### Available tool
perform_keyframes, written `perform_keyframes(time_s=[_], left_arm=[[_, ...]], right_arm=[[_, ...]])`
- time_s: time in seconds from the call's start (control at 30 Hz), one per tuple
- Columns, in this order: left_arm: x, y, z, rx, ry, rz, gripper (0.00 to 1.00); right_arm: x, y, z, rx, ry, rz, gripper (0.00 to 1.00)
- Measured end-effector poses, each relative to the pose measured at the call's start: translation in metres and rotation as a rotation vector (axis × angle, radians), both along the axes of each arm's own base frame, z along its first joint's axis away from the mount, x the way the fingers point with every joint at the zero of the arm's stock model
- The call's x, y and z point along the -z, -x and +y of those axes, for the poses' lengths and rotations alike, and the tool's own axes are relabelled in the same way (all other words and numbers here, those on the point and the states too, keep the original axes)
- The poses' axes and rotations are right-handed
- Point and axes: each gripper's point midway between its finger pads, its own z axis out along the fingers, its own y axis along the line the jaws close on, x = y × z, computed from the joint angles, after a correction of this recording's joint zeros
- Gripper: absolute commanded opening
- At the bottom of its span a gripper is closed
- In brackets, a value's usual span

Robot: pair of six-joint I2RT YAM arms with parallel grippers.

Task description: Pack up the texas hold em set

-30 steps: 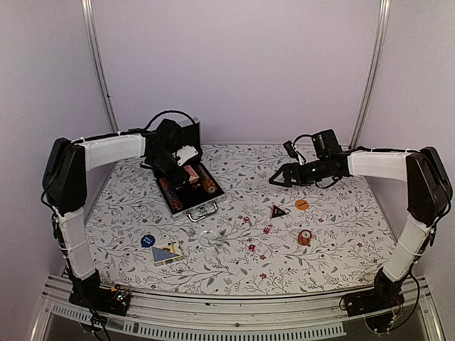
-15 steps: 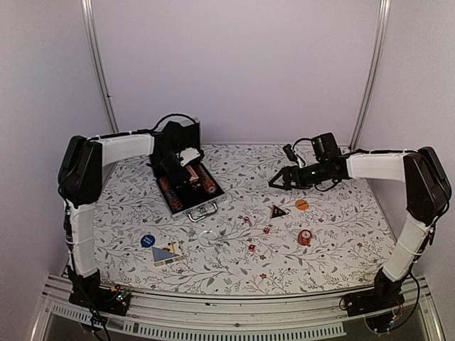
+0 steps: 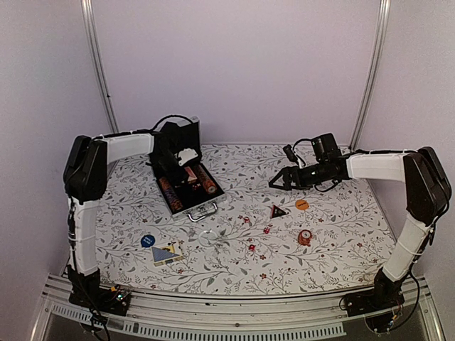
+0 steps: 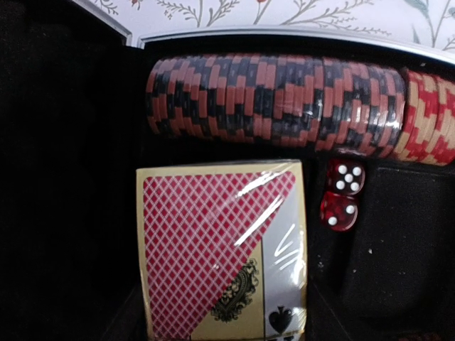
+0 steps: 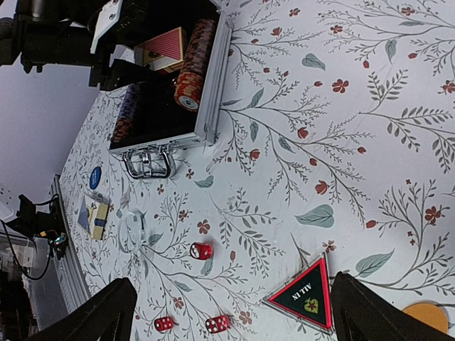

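A: Case: material, position?
B: Silver aluminium briefcase [image 3: 195, 207], open on the floral tablecloth [image 3: 320, 263], left of centre; ribbed metal rim, black lining; chrome handle [image 5: 149, 163] on the side facing the arm bases.
A: Contents?
B: Chip row [image 4: 270, 99] along one wall, discs standing on edge, brick-red with black edge blocks, glossy under clear wrap; red-and-cream chips [image 4: 430, 117] at its right end; card deck [image 4: 224, 249] next to the row, shrink-wrapped, red diamond-lattice back, cream border, grey corner with a black spade and scrollwork; two translucent red dice [image 4: 345, 177] with white pips just right of the deck, touching each other.
A: Left side?
B: Left gripper [image 3: 183, 162] hangs over the open case, above the deck; its fingers lie outside the wrist view, but the jaws stand partly open; the deck fills that view and may sit between them.
A: Right side?
B: Right gripper [image 5: 242, 316]: jaws spread wide, only cloth between them; well apart from the case, right of centre.
A: Loose pieces, writing?
B: Black triangular token [image 5: 302, 297], red border, reads "ALL IN", flat on the cloth near the open jaws, untouched; orange round token [image 3: 301, 204] beside it; loose dice [image 5: 201, 250], small red cubes, scattered mid-table.
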Motion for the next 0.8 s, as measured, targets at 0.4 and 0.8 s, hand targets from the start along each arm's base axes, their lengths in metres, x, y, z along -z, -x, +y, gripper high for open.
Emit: perform_keyframes(time_s=[0.4,0.8], left_arm=[[0.006,0.0,-0.003,0.039,0.032,0.051,0.41],[0.013,0.0,-0.006,0.058,0.047,0.076,0.49]], right_arm=[[0.0,0.0,0.0,0.0,0.0,0.0,0.99],[0.003,0.0,0.0,0.0,0.003,0.008,0.99]])
